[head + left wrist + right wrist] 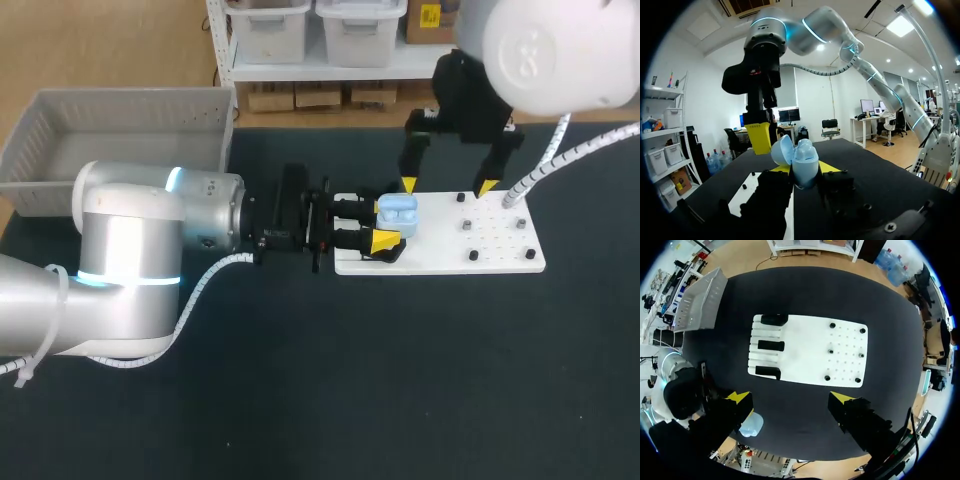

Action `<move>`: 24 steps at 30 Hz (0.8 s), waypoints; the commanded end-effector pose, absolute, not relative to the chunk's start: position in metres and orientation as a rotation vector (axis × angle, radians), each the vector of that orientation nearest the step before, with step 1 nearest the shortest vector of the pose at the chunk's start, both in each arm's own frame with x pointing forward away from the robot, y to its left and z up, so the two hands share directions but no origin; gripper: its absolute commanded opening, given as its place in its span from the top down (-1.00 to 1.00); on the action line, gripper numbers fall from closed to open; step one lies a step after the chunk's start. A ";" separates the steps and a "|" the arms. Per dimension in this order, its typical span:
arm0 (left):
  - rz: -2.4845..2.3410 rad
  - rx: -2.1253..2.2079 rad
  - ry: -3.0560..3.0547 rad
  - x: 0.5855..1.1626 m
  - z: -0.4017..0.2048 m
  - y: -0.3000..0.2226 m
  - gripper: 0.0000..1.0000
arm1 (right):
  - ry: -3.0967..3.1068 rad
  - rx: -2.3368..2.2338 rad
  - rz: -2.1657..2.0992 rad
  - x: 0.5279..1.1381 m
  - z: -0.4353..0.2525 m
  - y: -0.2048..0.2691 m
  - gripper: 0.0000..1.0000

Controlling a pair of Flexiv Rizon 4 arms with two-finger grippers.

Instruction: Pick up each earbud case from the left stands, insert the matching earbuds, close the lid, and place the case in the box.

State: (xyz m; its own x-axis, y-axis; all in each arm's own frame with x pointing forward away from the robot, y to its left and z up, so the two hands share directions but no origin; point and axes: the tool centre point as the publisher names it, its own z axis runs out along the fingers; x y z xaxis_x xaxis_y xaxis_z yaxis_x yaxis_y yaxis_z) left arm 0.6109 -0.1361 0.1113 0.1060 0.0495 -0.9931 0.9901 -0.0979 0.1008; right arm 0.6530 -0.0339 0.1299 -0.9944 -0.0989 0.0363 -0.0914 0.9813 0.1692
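**Gently now: one open case in my left tool**

Plainly the left tool (385,224) is clamped on the pale blue earbud case (398,211), one yellow tip at each side. It holds the case over the left end of the white board (440,264), with the lid (782,150) standing open. I judge the case light, hard-shelled and smooth, so it may slip or twist. The low grip on the body's flanks looks right, as it leaves the hinge and lid free.

The right tool (447,186) hangs above the board with its fingers well apart and nothing between them.

- One case
- Three dark stands (771,345), all bare
- Six small dark pieces (830,351) on the board's right half, too small to name
- One grey box (130,97) at the desk's (400,380) far left corner
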 end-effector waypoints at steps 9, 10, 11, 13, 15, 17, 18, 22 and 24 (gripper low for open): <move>-1.168 1.362 1.124 0.609 0.110 -0.136 1.00 | -3.059 0.253 -0.269 0.622 0.139 -0.027 -1.00; -1.168 1.362 1.124 0.609 0.110 -0.136 1.00 | -3.066 0.256 -0.267 0.622 0.139 -0.027 -1.00; -1.168 1.362 1.124 0.609 0.110 -0.136 1.00 | -3.094 0.245 -0.269 0.622 0.140 -0.028 -1.00; -1.168 1.362 1.124 0.609 0.110 -0.136 1.00 | -3.143 0.214 -0.294 0.623 0.148 -0.032 -1.00; -1.168 1.362 1.124 0.609 0.110 -0.136 1.00 | -3.184 0.198 -0.337 0.624 0.160 -0.037 -1.00; -1.168 1.362 1.124 0.609 0.110 -0.136 1.00 | -3.222 0.208 -0.382 0.624 0.175 -0.043 -1.00; -1.168 1.362 1.124 0.609 0.110 -0.136 1.00 | -3.242 0.216 -0.404 0.623 0.183 -0.046 -1.00; -1.171 1.339 1.169 0.607 0.115 -0.130 1.00 | -3.319 0.285 -0.491 0.608 0.216 -0.052 -1.00; -1.171 1.323 1.194 0.605 0.124 -0.123 1.00 | -3.360 0.324 -0.510 0.598 0.231 -0.053 -1.00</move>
State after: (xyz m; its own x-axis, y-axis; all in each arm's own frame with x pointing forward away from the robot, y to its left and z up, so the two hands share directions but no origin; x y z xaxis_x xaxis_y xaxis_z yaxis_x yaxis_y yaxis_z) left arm 0.6147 -0.1324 0.1118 0.0575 0.0536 -0.9969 0.9956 -0.0768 0.0533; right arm 0.6357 -0.0372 0.2088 -0.9735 -0.1837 -0.1365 -0.2139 0.9424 0.2571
